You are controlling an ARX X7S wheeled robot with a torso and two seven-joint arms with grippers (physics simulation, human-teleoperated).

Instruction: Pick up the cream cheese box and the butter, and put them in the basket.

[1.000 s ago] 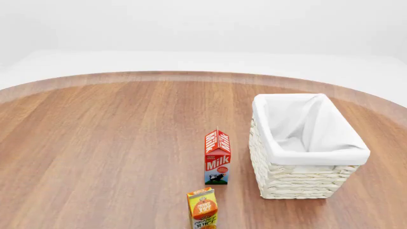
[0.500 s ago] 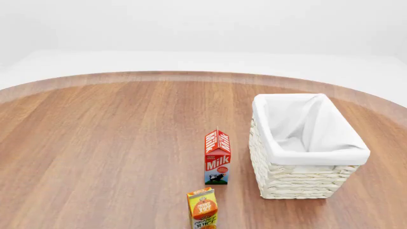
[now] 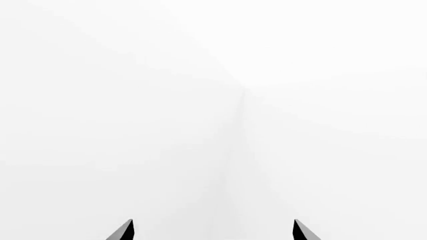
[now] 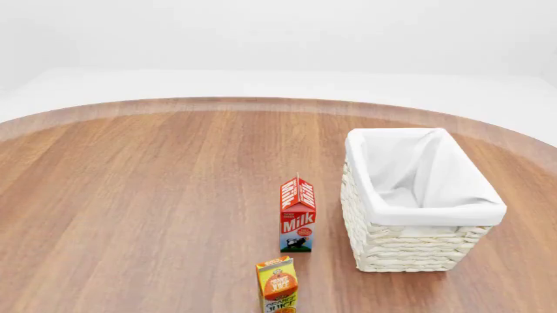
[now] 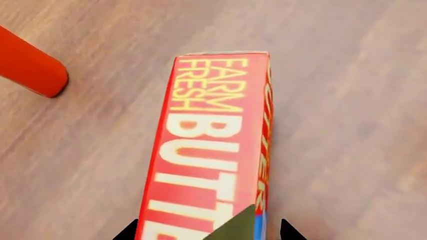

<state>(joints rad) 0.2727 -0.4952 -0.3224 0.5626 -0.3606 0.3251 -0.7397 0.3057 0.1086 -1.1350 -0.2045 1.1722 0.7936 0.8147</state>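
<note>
We count one butter [image 5: 210, 150] box directly under our right claw [image 5: 210, 235], whose spread tips straddle it. One basket [image 4: 409, 251] holds only its liner. Our left claw [image 3: 213, 232] is wide, holding nothing.

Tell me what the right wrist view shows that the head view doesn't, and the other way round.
Only the right wrist view shows the butter, lying on the wood close under the right claw, whose dark tips flank the box's near end, plus a red rounded object at the frame's edge that I can't identify. Only the head view shows the basket, the milk carton and the orange juice carton. Both show the wooden table. Neither shows the cream cheese box.
</note>
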